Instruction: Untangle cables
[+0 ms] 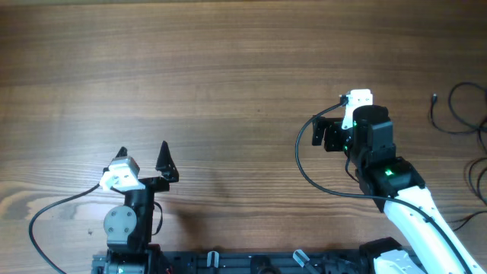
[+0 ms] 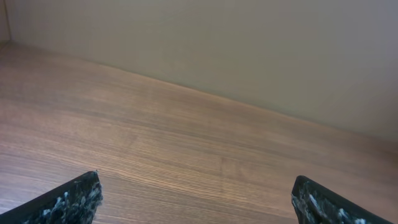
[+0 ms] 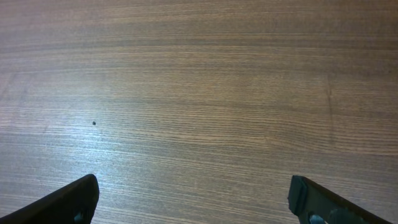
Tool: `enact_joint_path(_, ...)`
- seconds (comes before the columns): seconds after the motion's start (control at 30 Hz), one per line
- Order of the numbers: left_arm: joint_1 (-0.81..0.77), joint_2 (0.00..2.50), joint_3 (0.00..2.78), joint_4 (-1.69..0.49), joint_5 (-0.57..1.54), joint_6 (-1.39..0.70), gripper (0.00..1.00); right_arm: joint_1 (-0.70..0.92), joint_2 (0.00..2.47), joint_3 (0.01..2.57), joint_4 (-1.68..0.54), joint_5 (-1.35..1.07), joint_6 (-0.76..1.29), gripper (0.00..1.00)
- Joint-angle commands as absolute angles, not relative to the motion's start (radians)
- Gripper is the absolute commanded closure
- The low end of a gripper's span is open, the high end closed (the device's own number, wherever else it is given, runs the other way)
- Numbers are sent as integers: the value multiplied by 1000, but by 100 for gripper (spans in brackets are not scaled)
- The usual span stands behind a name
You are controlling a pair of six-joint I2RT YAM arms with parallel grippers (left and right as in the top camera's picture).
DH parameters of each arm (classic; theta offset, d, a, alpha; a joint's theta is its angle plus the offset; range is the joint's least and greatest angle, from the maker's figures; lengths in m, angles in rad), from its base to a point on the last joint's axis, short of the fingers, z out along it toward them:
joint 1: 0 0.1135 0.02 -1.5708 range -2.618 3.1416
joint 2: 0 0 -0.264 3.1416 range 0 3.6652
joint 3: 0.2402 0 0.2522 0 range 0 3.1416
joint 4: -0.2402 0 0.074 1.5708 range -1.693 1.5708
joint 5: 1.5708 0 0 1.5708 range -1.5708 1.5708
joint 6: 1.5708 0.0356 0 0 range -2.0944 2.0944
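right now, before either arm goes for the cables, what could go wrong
1. The cables lie at the far right, partly cut off in the overhead view, and neither wrist view shows them, so a reach would start blind.
2. The right arm's wire loops out beside the right hand and might snag on the cables.
3. The left hand is open but far from them, so it may not reach.

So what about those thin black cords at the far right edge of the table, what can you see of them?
The cables are very thin, black, flexible cords lying loose on the wooden table at its right edge. One strand ends in a tiny plug beside an open loop; more strands curve further along that edge and run out of view. Only the table touches them.
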State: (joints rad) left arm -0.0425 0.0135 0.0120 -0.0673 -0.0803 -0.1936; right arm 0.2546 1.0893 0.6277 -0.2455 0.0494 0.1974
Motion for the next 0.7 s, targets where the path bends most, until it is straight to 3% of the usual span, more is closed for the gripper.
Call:
enact_joint_path(0.0, -35, 3, 6, -68, -72, -118, 0, 258, 1098, 630, -241, 67, 210, 0)
enact_joint_path(0.67, -35, 6, 6, -67, -72, -30, 0, 258, 1098, 630, -241, 67, 210, 0)
